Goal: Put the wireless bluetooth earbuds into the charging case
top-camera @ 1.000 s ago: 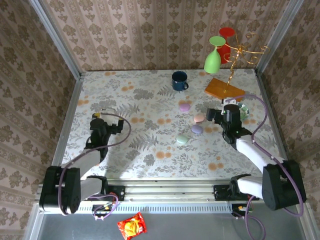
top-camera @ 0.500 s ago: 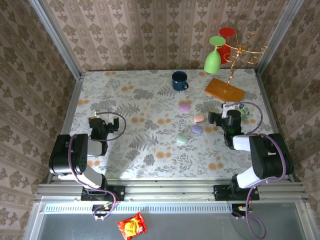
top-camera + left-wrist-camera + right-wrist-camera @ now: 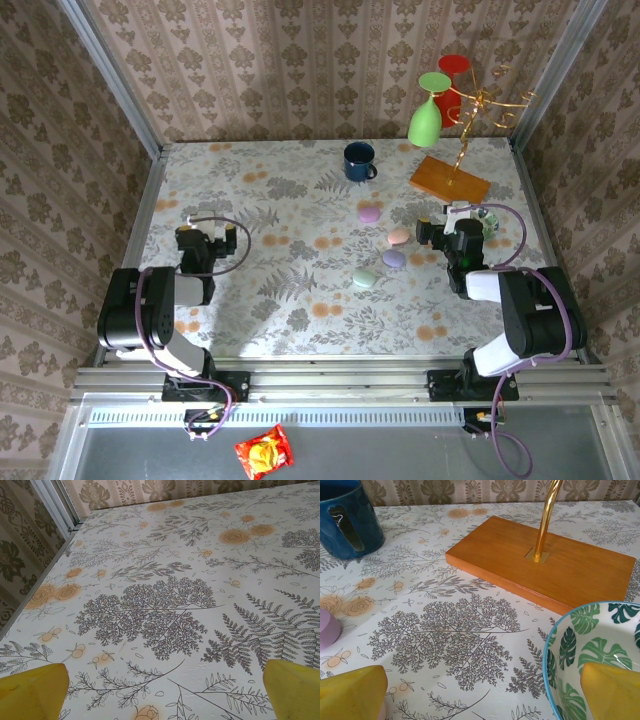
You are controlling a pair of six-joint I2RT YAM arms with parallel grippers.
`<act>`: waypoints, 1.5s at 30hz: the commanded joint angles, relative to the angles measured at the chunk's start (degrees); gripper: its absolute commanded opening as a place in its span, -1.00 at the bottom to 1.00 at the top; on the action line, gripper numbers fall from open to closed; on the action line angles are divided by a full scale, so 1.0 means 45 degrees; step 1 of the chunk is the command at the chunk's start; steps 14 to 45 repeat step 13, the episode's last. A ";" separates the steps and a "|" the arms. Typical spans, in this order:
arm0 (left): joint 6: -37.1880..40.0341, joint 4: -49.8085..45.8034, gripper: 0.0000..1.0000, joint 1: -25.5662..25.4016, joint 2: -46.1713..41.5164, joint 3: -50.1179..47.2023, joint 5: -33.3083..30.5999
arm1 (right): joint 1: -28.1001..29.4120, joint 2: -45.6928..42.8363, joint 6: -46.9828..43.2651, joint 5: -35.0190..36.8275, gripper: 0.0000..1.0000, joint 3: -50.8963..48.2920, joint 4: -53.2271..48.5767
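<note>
Worktop (image 3: pixel 300 200) from above: pastel pebbles (image 3: pixel 394 258) lie just left of the right end effector (image 3: pixel 455 232), fingers spread wide, empty. Left end effector (image 3: pixel 205 240), also spread, sits well apart. Earbuds too small to make out. Probably wise to locate one bud first, then descend slowly.
</note>
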 commanded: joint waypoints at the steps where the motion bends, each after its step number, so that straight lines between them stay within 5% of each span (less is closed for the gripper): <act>1: -0.0066 0.0042 1.00 -0.0068 -0.0031 0.0179 -0.0065 | -0.0052 0.0161 -0.0063 -0.0060 1.00 -0.0144 0.0557; 45: -0.0115 -0.0050 1.00 0.0010 -0.0043 0.0200 0.0129 | -0.0054 0.0168 -0.0075 -0.0069 1.00 -0.0141 0.0558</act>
